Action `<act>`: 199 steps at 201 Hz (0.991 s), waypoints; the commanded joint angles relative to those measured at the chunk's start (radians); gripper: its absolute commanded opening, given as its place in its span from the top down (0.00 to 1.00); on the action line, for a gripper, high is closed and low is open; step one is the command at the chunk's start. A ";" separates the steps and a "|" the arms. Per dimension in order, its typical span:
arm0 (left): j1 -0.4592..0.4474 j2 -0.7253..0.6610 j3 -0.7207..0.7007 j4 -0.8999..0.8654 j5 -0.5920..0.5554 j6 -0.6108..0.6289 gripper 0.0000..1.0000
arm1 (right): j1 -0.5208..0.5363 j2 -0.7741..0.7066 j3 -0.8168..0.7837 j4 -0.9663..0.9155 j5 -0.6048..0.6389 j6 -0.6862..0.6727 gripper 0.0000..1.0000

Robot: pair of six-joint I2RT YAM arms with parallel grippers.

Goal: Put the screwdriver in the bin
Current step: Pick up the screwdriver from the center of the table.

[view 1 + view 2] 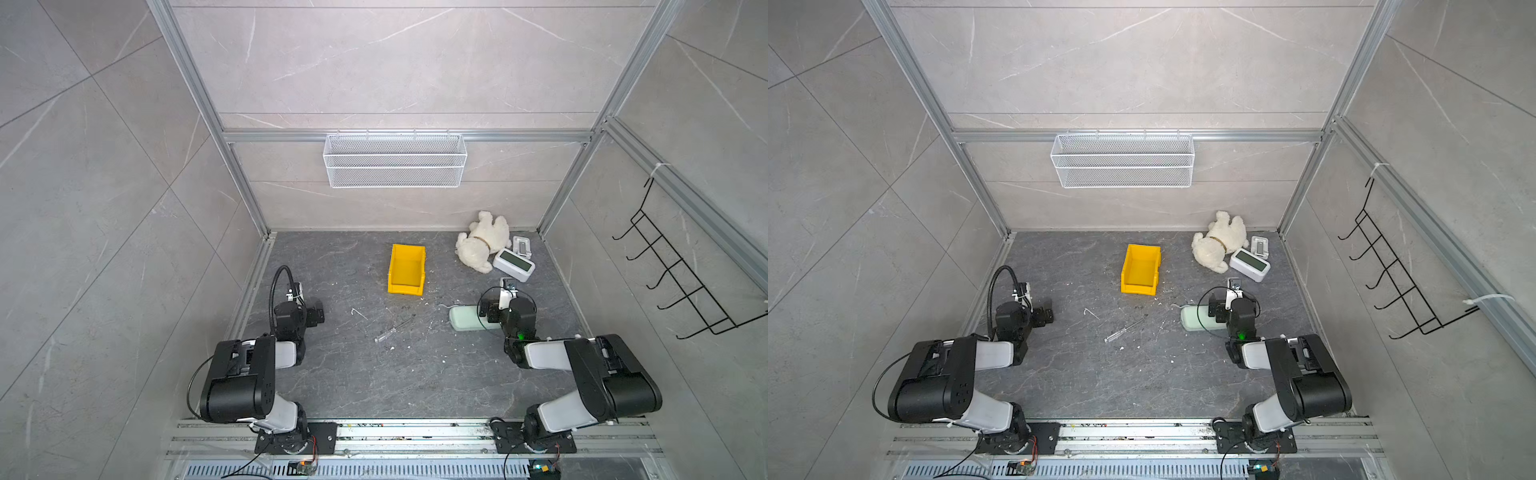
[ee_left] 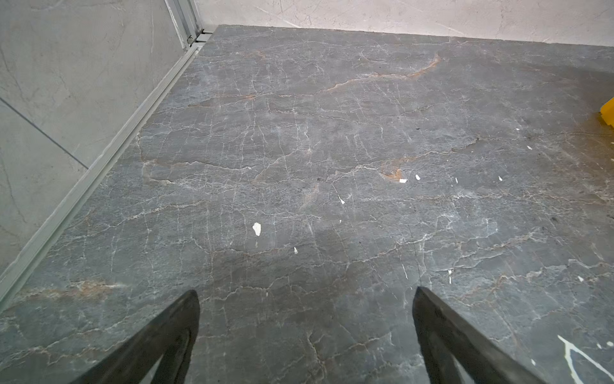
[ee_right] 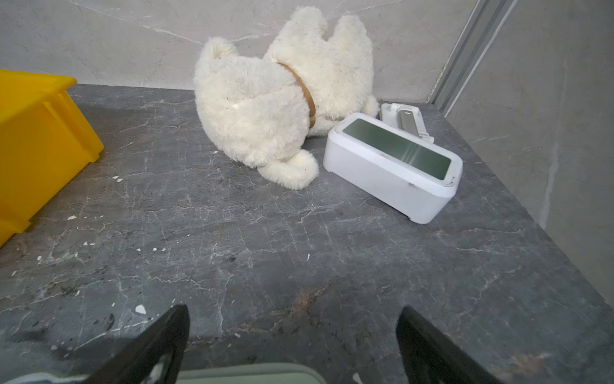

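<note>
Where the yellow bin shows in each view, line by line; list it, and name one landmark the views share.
Top views: the bin sits mid-table toward the back wall, open side up.
Left wrist: only a yellow corner at the picture's right edge.
Right wrist: its side wall fills the picture's left edge.
Shared landmark: the white plush toy, beside the bin in both top views and the right wrist view; not in the left wrist view.

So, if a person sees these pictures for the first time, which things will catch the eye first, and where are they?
The bright yellow bin stands out most, empty, near the middle of the dark table. Next comes the white plush toy lying in the far corner beside a white box. The screwdriver is easy to miss: it lies flat between the two arms, apart from the bin.
</note>
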 commanded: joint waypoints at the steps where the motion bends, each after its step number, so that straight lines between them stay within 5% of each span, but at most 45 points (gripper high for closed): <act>1: 0.004 -0.006 0.021 0.039 0.008 -0.010 0.00 | -0.003 0.002 0.018 -0.006 -0.007 0.019 0.01; 167: 0.002 -0.009 0.018 0.044 0.002 -0.007 0.00 | -0.003 0.001 0.017 -0.004 -0.010 0.019 0.01; 199: -0.026 -0.110 0.032 -0.058 -0.012 0.022 0.00 | -0.002 -0.052 -0.003 -0.005 -0.016 0.013 0.01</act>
